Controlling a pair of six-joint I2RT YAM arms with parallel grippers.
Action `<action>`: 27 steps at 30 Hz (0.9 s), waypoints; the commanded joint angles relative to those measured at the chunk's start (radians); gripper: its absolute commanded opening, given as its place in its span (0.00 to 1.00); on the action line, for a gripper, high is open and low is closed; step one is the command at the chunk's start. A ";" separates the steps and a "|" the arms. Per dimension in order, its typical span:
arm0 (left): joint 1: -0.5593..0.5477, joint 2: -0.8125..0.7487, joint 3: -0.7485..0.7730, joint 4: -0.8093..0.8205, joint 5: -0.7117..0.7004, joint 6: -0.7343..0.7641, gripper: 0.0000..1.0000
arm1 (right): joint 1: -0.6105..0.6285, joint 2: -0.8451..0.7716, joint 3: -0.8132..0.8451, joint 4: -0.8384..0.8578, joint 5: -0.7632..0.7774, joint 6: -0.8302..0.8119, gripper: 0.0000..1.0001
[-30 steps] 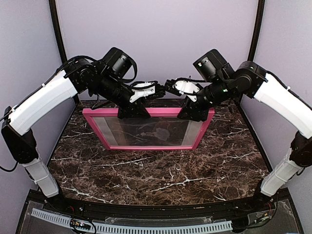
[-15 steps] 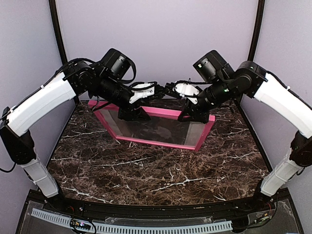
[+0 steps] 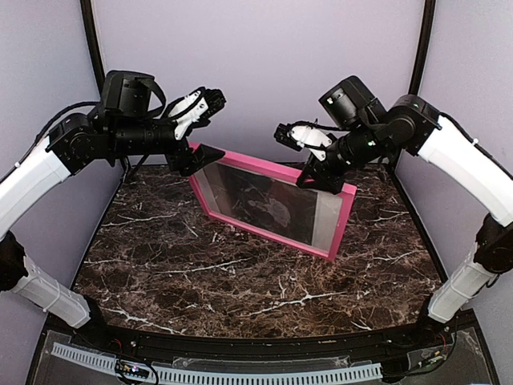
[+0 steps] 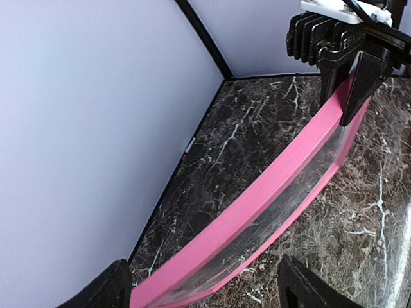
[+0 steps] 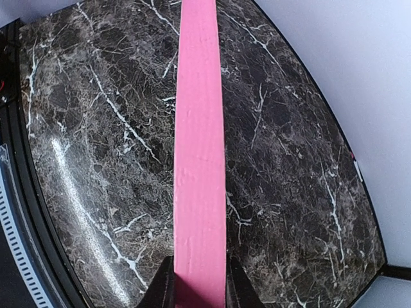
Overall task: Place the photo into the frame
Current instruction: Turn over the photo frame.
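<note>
White arm shells (image 3: 461,164), black joints (image 3: 30,237), cables (image 3: 152,87).

- Dark brown marble-pattern tabletop (image 3: 240,281), white veining, fills the floor of the cell.
- Pale lavender wall panels (image 3: 256,64) far, left and right.
- Black post (image 3: 94,48) far-left corner, black post (image 3: 421,48) far-right.
- White slotted strip (image 3: 240,374) along near edge.

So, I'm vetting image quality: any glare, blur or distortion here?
Top view: sharp, evenly lit, dim reflections in the frame. Left wrist: fisheye bows the frame's straight rail; no blur. Right wrist: the table edges curve, and a pale glare streak runs down its left side.
</note>
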 commanded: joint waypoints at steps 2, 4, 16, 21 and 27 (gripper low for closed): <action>0.016 -0.071 -0.088 0.132 -0.167 -0.129 0.83 | -0.065 0.052 0.162 0.099 -0.029 0.188 0.00; 0.022 -0.086 -0.117 0.139 -0.197 -0.171 0.83 | -0.099 0.085 0.221 0.100 -0.061 0.252 0.00; 0.044 -0.090 -0.355 0.235 -0.245 -0.422 0.84 | -0.313 0.070 0.035 0.404 -0.215 0.677 0.00; 0.044 -0.064 -0.442 0.280 -0.199 -0.503 0.84 | -0.400 -0.004 -0.171 0.541 -0.269 0.797 0.00; 0.044 -0.041 -0.508 0.327 -0.155 -0.540 0.84 | -0.460 -0.107 -0.440 0.710 -0.343 0.934 0.17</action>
